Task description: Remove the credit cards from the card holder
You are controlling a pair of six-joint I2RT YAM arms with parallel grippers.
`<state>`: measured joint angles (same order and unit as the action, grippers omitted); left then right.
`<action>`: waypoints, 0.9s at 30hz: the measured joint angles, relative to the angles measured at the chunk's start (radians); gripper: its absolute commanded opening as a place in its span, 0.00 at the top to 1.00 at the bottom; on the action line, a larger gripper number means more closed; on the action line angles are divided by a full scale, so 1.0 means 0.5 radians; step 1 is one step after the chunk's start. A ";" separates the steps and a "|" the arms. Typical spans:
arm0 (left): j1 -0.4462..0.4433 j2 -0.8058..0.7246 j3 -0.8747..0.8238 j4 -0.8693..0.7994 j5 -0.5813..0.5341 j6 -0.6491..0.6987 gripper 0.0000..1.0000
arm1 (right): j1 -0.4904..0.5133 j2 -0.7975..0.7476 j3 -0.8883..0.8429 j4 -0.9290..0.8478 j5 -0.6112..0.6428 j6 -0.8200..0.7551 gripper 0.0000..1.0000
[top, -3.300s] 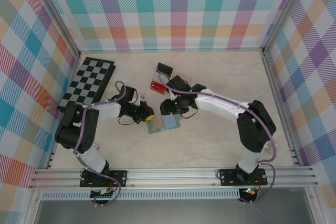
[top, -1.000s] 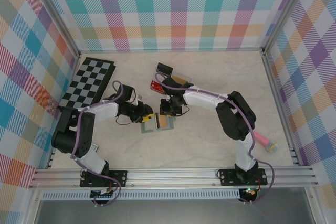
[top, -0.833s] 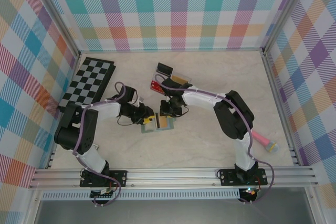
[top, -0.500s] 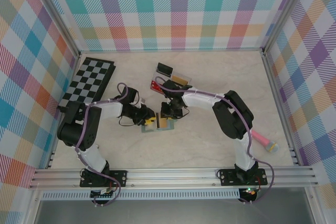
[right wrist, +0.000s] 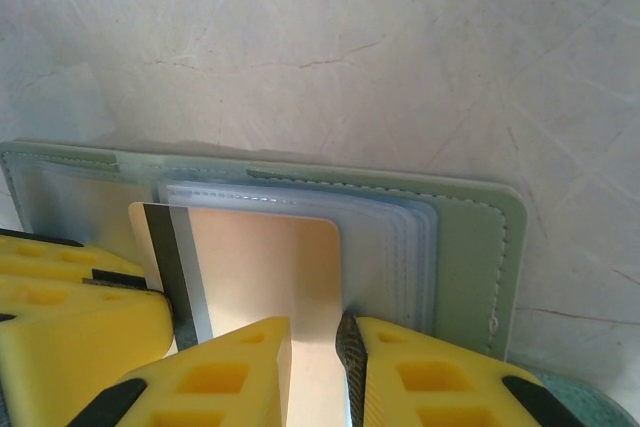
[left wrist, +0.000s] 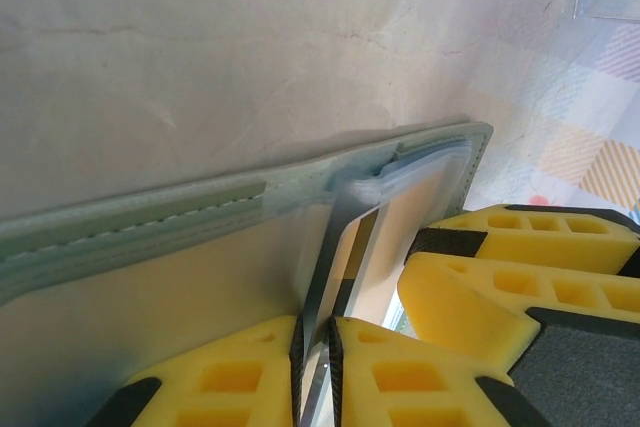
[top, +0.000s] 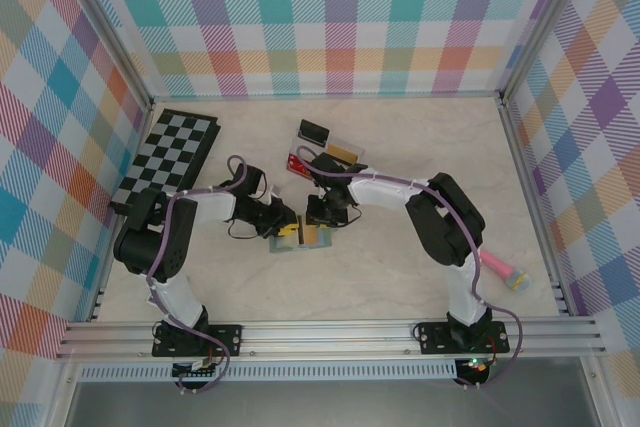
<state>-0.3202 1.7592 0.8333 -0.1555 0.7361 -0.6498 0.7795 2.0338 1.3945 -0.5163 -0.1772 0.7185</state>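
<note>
The grey-green card holder (top: 277,245) lies open mid-table, its clear slots (right wrist: 390,237) fanned out. A tan credit card (right wrist: 260,267) with a black stripe sticks partly out of a slot. My left gripper (left wrist: 318,367) is closing on that card's edge (left wrist: 335,277), its pads on either side of it. From the other side my right gripper (right wrist: 315,367) stands over the holder (right wrist: 470,227), jaws a narrow gap apart, with the card's face showing between them and nothing pinched. From above, both grippers (top: 288,229) (top: 322,219) meet at the holder. Its stitched edge (left wrist: 200,217) runs along the table.
A clear plastic tray (top: 340,152) sits just behind the holder, a red card (top: 298,164) at its near left corner. A folded chessboard (top: 170,155) lies at the left wall. A pink object (top: 505,272) rests at the right. Metal rails edge the table.
The left gripper has opened slightly and is now closing on the card's edge. The right arm has hardly moved over the last second.
</note>
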 measured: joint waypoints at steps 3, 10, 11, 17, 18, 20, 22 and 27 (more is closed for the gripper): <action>0.000 0.000 0.002 -0.002 0.002 0.023 0.87 | 0.000 0.000 0.000 -0.001 0.000 0.000 0.76; 0.000 0.000 0.022 -0.039 -0.007 0.077 0.95 | 0.000 -0.005 -0.008 0.005 0.004 0.002 0.76; 0.000 0.000 0.031 -0.053 -0.013 0.085 0.96 | 0.001 -0.009 -0.014 0.010 0.007 0.002 0.76; -0.014 -0.015 0.063 -0.151 -0.092 0.166 1.00 | 0.000 -0.038 -0.049 0.016 0.040 0.000 0.76; -0.014 -0.032 0.067 -0.183 -0.109 0.182 1.00 | 0.000 -0.044 -0.055 0.014 0.047 0.000 0.76; -0.016 -0.070 0.081 -0.259 -0.163 0.212 1.00 | 0.000 -0.055 -0.071 0.014 0.053 0.000 0.76; -0.018 -0.112 0.099 -0.332 -0.220 0.245 1.00 | 0.000 -0.063 -0.082 0.018 0.053 0.000 0.76; -0.019 -0.240 0.115 -0.474 -0.366 0.297 1.00 | 0.000 -0.124 -0.164 0.076 0.019 -0.002 0.73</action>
<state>-0.3298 1.6390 0.8909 -0.3923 0.5529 -0.5014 0.7795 1.9720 1.3125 -0.4782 -0.1677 0.7177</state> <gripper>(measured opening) 0.043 0.255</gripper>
